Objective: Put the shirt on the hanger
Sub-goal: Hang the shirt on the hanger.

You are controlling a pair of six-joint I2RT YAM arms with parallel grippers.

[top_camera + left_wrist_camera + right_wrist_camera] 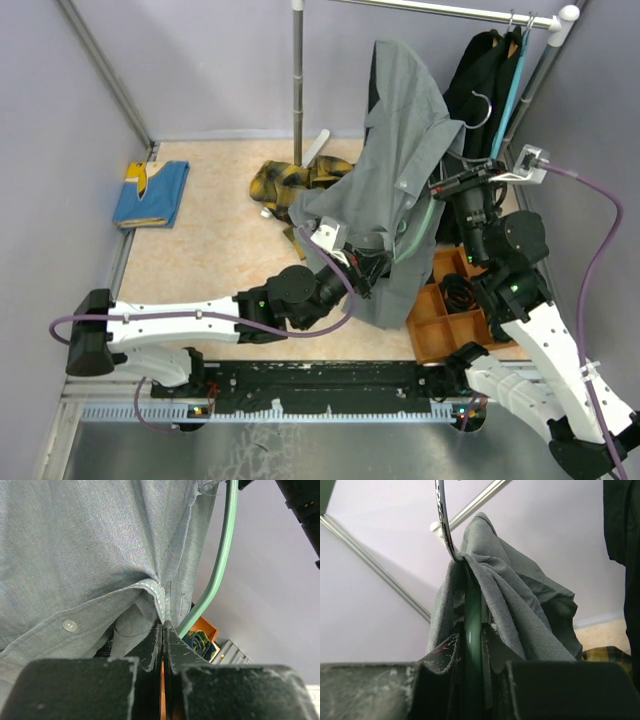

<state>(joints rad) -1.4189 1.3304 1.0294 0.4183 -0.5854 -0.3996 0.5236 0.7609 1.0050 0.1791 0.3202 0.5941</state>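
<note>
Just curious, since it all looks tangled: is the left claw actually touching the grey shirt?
Touching. The left wrist view shows the left gripper shut on a fold of the shirt.

Grey shirt (405, 140), pale teal-green hanger (223, 555), yellow-black plaid garment (285, 180), blue cloth (152, 195), orange tray (420, 340).

The shirt (400, 130) covers most of the hanger (222, 555); in the right wrist view its hook (441, 515) runs off the top edge.

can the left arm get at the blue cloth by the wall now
Probably not yet: the table towards the blue cloth looks free, but the left gripper is shut on the grey shirt.
</note>
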